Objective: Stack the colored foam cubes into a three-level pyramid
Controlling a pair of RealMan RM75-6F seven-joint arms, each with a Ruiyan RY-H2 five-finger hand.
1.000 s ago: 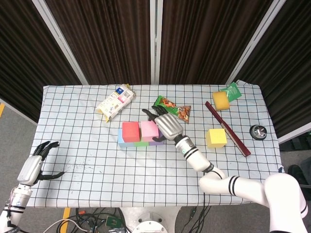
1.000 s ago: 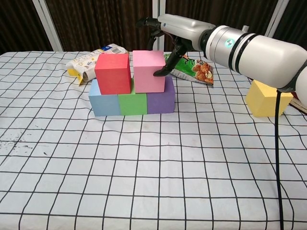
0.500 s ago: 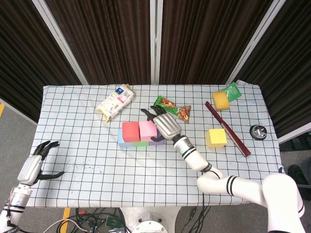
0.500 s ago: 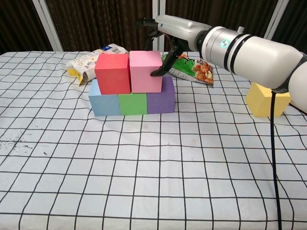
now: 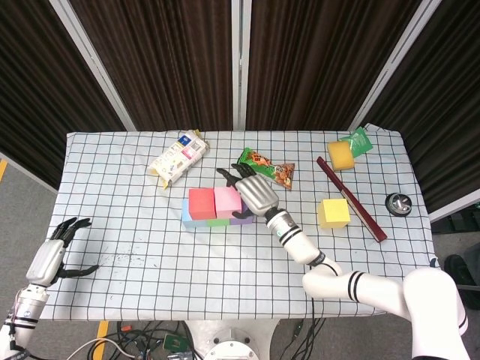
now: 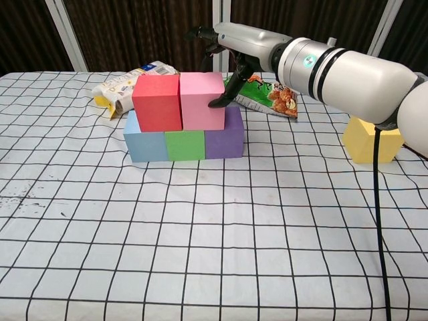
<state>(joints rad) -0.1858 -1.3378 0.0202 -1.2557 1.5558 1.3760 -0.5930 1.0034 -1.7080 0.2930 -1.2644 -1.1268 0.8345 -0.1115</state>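
So the pink foam cube (image 6: 202, 101) has been nudged left over the last second and now sits flush against the red foam cube (image 6: 157, 102), both on the blue (image 6: 144, 139), green (image 6: 185, 144) and purple (image 6: 223, 141) bottom row mid-counter. Second level looks done to me. The right hand (image 6: 226, 65) has its thumb tip on the pink cube's front face, fingers spread, holding the cube. The yellow foam cube (image 6: 372, 138) waits far right, probably the cap. The left hand (image 5: 55, 255) hangs open off the near-left counter edge.
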